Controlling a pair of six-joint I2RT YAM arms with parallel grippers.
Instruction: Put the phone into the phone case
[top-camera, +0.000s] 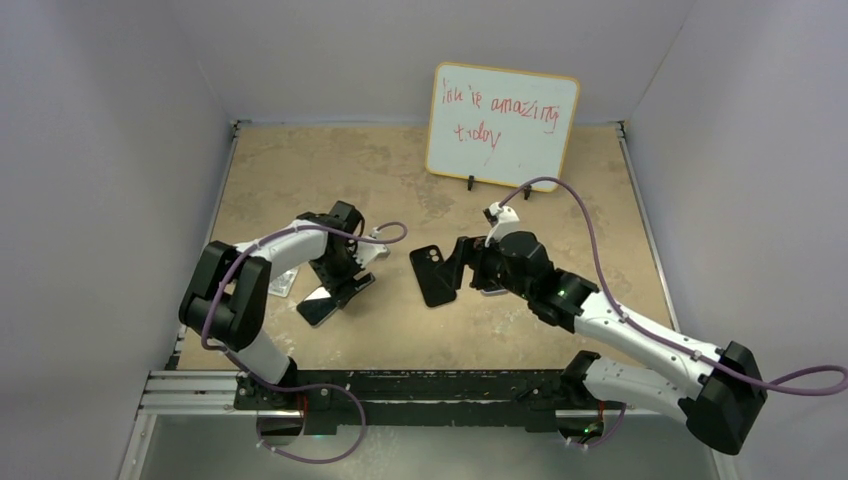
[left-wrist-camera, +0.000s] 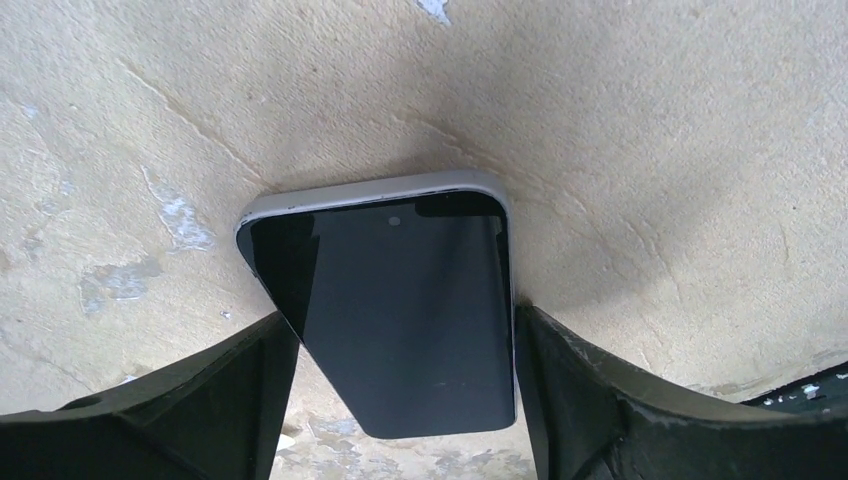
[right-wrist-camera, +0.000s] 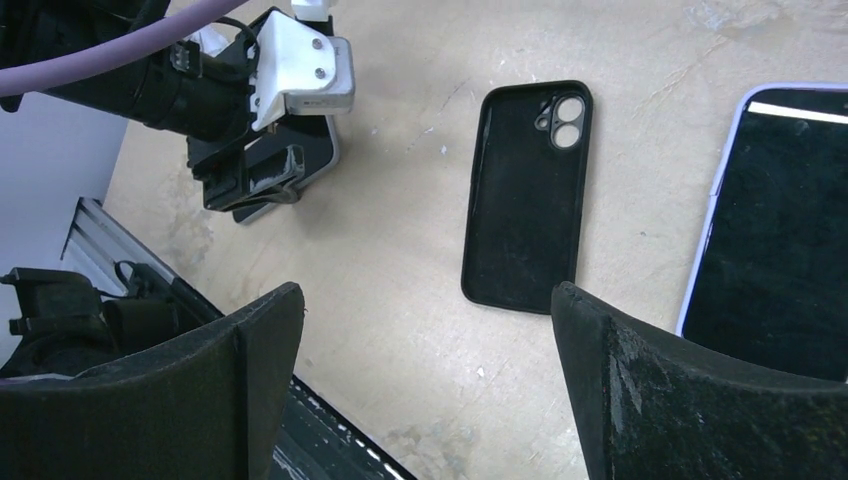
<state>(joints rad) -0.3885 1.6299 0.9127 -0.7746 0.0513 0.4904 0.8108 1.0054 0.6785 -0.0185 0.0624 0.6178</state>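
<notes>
The matte black phone case lies open side up at the table's middle, its camera cutout at the far end; it also shows in the right wrist view. A light-edged phone lies screen up between my left gripper's fingers, which touch both of its long edges. It shows in the top view too, down-left of my left gripper. My right gripper is open and empty, hovering just right of the case.
A second phone with a lilac edge lies screen up right of the case, under my right arm. A whiteboard stands at the back. A small light flat object lies by the left arm. The metal rail runs along the near edge.
</notes>
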